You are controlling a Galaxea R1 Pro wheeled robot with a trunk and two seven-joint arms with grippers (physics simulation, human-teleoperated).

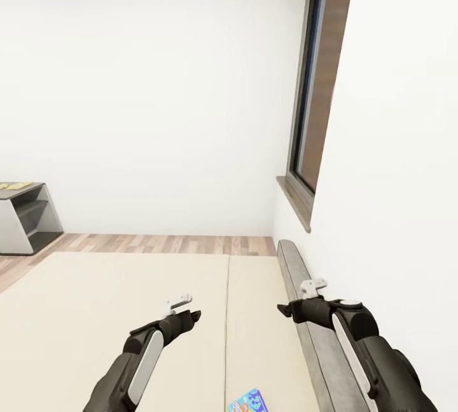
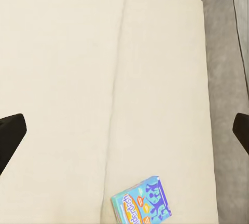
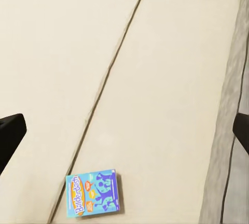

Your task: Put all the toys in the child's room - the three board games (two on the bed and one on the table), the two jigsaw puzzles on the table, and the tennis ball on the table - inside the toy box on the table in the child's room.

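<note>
Over the bed (image 1: pixel 114 310), both arms reach forward, well clear of the small blue game box (image 3: pixel 94 193) lying flat on the beige mattress. From the head camera the box (image 1: pixel 252 402) sits below and between the left gripper (image 1: pixel 191 316) and the right gripper (image 1: pixel 284 309), nearer the robot. Each wrist camera shows its dark fingertips far apart at the picture's edges, so both grippers are spread wide and hold nothing. The lid reads "Balderdash" in white along one short side. The box (image 2: pixel 141 205) lies just beside the mattress seam, turned slightly askew to the grey headboard (image 1: pixel 305 329)
</note>
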